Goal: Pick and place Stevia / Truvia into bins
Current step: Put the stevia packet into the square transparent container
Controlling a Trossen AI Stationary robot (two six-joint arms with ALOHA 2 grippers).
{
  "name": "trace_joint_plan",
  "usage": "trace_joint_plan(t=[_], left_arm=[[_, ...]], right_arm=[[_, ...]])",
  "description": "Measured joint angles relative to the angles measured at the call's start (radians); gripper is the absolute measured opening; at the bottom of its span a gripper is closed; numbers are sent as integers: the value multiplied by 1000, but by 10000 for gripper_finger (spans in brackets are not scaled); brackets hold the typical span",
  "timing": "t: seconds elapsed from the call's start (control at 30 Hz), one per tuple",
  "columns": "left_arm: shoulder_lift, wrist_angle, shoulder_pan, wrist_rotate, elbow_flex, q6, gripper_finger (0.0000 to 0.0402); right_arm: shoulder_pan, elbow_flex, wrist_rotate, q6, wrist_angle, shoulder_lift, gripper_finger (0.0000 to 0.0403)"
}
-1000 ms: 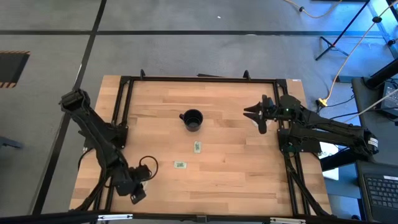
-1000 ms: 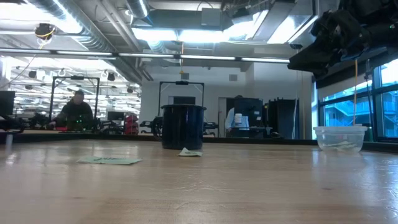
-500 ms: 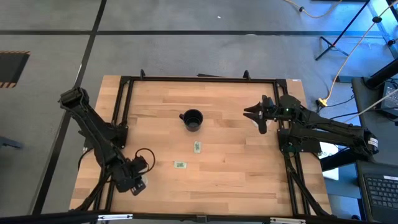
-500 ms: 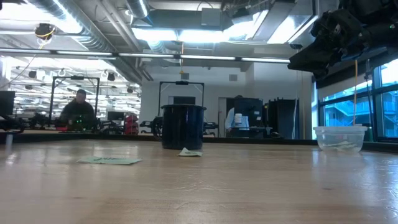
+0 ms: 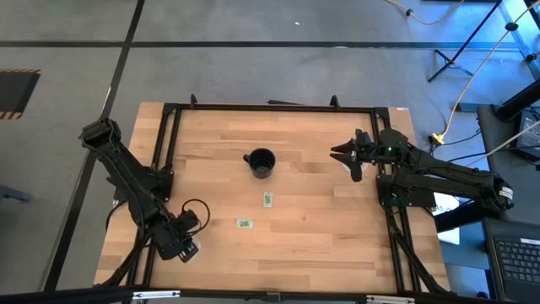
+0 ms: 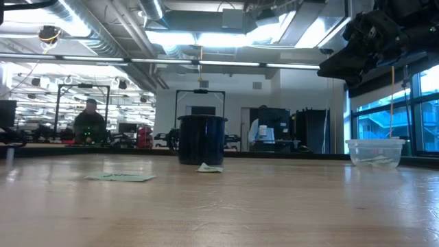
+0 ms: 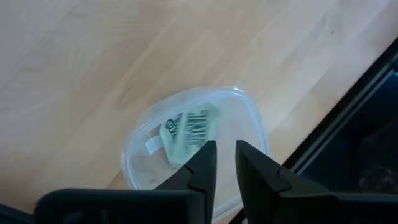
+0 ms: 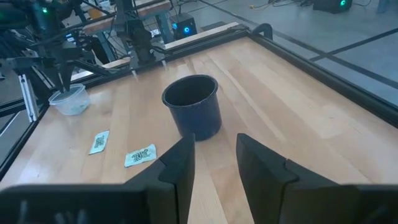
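Because the left gripper [image 7: 222,163] hangs directly above a clear bin [image 7: 249,118], its slightly parted fingers seem to have let go of the Stevia packet [image 7: 191,132] lying just below. Right gripper [image 8: 212,163] waits spread and empty, with the black cup [image 8: 193,106] ahead of it.

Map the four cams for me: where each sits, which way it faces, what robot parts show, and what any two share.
High: overhead, looking straight down on the table; both arms show, left end effector and right end effector.
Low: table height, level across to the room; the right arm overhead, a bin.
Left wrist: looks down past its open fingers into a bin holding a packet.
Right wrist: across the table past its open fingers.
Shared: the black cup and two loose packets appear in high, low and right wrist.
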Motion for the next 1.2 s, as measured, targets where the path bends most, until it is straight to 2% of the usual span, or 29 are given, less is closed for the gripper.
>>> trace_joint_plan(t=[0.13, 0.3, 0.5, 0.57, 0.67, 0.8, 0.93, 1.2], left_arm=[[-12, 17, 0, 4, 0, 58, 67], [-48, 16, 0, -42, 27, 90, 62], [-101, 29, 19, -230, 45, 201, 55], [-105, 45, 49, -292, 45, 280, 55], [-95, 104, 124, -322, 45, 434, 60], [-54, 202, 247, -303, 45, 674, 79], [-5, 227, 343, -215, 45, 896, 99], [118, 251, 493, -98, 45, 1000, 111]], right_arm=[[0, 0, 0, 0, 0, 0, 122], [0, 0, 0, 0, -1, 0, 122], [0, 0, 0, 0, -1, 0, 122], [0, 0, 0, 0, -1, 0, 122], [0, 0, 0, 0, -1, 0, 122], [0, 0, 0, 0, -1, 0, 122], [0, 0, 0, 0, -1, 0, 122], [0, 0, 0, -5, -2, 0, 122]])
